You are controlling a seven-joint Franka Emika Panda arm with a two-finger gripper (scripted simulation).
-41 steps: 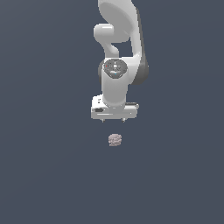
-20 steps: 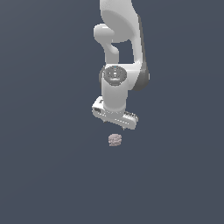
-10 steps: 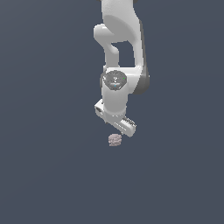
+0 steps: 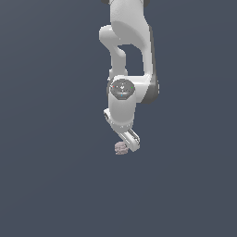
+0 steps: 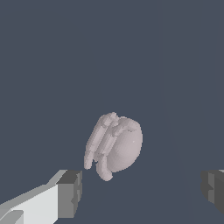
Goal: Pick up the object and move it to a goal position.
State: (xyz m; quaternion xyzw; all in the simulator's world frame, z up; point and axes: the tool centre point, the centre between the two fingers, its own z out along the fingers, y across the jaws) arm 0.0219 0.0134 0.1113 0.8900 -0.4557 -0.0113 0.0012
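Observation:
The object [image 4: 121, 148] is a small lumpy pinkish-grey blob on the dark surface. In the exterior view the white gripper [image 4: 127, 143] has come down right over it, and the hand partly covers it. In the wrist view the object [image 5: 115, 145] lies between and just beyond the two dark fingertips, one fingertip [image 5: 70, 193] close beside it and the other at the frame's edge. The gripper [image 5: 141, 190] is open and nothing is held.
Only the plain dark grey surface [image 4: 55, 185] surrounds the object. The white arm [image 4: 127, 55] rises above the gripper toward the exterior view's top.
The gripper has dropped toward the object and turned about its axis. The object has stayed in place.

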